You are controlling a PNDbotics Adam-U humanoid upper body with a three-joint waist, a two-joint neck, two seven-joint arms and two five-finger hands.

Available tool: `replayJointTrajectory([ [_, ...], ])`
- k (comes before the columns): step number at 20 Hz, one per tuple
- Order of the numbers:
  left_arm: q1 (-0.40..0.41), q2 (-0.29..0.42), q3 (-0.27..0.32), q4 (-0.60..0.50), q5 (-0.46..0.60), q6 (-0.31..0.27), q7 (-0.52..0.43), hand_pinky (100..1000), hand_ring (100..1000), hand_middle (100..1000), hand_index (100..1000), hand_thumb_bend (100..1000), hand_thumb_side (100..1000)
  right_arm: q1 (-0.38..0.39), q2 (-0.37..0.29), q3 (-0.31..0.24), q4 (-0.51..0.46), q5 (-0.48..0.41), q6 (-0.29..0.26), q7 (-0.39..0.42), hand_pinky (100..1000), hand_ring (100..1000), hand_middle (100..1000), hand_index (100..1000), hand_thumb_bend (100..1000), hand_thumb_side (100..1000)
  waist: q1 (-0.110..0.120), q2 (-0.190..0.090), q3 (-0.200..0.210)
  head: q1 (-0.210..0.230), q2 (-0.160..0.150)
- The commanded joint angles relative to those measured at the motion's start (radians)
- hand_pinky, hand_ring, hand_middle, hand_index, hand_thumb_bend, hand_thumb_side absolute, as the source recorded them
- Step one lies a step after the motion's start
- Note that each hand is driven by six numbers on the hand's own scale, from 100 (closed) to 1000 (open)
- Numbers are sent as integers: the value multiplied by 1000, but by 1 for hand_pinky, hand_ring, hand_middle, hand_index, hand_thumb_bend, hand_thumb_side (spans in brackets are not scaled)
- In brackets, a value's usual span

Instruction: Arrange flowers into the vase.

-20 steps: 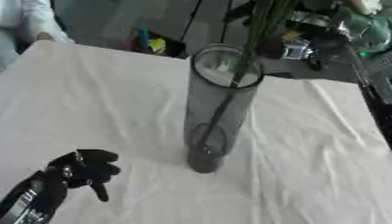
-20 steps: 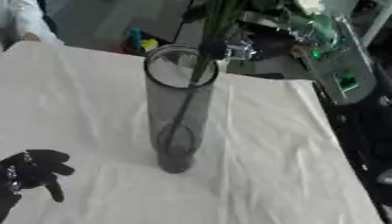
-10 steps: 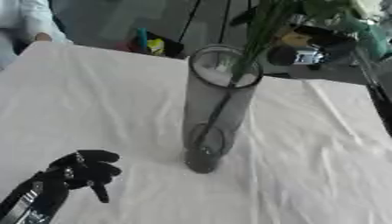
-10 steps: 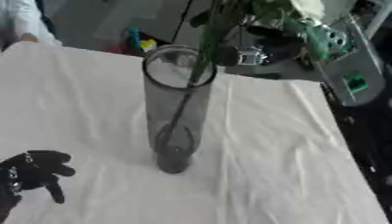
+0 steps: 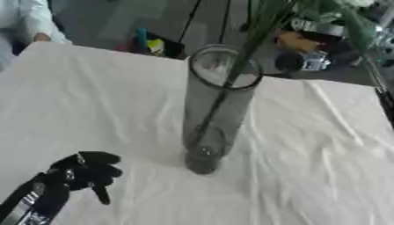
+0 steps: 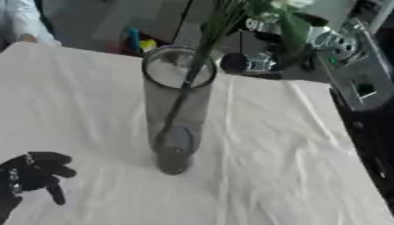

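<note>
Green stems [image 5: 231, 74] stand in the vase [image 5: 215, 110]; left hand [image 5: 85, 173] hovers above the worktop [image 5: 308, 154], fingers curled, empty

Could not make out the right hand [image 6: 286, 41] behind the green leaves [image 6: 291, 30] at the top right, nor whether its fingers closed on the stems [image 5: 250, 39]. Lost the flower heads [image 6: 286, 3] above that hand to the top edge. Saw the left hand [image 5: 86, 172] only partly in the right eye view, cut by the left edge. Could not identify the blurred coloured objects [image 5: 152, 43] beyond the far table edge [image 5: 107, 55], well above the left hand.
</note>
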State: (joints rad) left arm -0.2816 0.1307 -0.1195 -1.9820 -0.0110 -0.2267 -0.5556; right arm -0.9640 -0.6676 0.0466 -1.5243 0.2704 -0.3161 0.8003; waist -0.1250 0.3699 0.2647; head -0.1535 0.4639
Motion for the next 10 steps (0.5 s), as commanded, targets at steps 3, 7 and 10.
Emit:
replayJointTrajectory([
  [3,-3,2,-2,-18,-4,-3,-4,495,764,798,726,100,1000,5,-46,-28,-15,7,-8,-3,934,1000,934,1000,585,1000,10,-4,-2,4,-15],
  [7,-5,2,-1,-18,-4,-5,-3,496,765,798,726,100,1000,26,-57,-40,-20,8,-7,-11,933,1000,933,1000,578,1000,12,-3,-4,4,-12],
  [10,-5,2,0,-18,-4,-6,-3,496,765,799,727,100,1000,44,-66,-50,-27,7,-4,-18,933,1000,931,1000,561,1000,15,-4,-3,5,-10],
])
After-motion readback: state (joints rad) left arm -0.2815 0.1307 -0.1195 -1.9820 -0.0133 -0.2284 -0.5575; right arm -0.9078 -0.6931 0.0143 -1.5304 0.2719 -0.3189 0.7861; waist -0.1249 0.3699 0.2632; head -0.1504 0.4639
